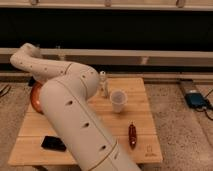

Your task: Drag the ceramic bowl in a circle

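At the 9 o'clock edge of the bench [145, 150] the ceramic bowl [35, 99] hangs in the air, half hidden by the arm [75, 115]. The gripper [32, 80] hangs at its 12 o'clock rim, closed tight, we judge to tow it around; it pinches the rim. A black slab [53, 143] lies at 7 o'clock. 1 bottle [104, 82], 1 cup [117, 100] and 1 red pod [132, 135] stand toward 3 o'clock, well apart from the bowl.
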Controlling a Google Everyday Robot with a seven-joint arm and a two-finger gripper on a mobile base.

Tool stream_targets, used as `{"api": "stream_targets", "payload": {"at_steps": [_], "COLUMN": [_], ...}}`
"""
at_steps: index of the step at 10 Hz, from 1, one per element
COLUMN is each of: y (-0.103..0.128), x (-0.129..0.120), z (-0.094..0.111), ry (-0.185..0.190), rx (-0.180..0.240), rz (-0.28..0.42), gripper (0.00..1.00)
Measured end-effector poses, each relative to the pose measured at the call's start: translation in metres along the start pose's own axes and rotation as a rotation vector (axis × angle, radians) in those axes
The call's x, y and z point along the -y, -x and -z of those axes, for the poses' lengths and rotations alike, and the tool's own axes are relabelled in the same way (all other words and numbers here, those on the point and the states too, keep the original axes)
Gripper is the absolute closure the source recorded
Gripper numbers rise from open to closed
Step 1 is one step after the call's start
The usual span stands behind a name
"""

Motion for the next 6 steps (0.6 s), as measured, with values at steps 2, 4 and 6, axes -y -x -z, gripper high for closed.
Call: {"api": "stream_targets", "payload": {"at_steps": [2, 4, 6], "y": [-0.002, 0.012, 0.032], "x": [-0.024, -0.049, -0.069], "z": [-0.009, -0.020, -0.028], "ry": [0.012, 0.029, 0.037], "rx": [0.017, 0.042, 0.062], "rz": [-0.052, -0.100, -0.130], "gripper": [1.00, 1.00, 1.00]}}
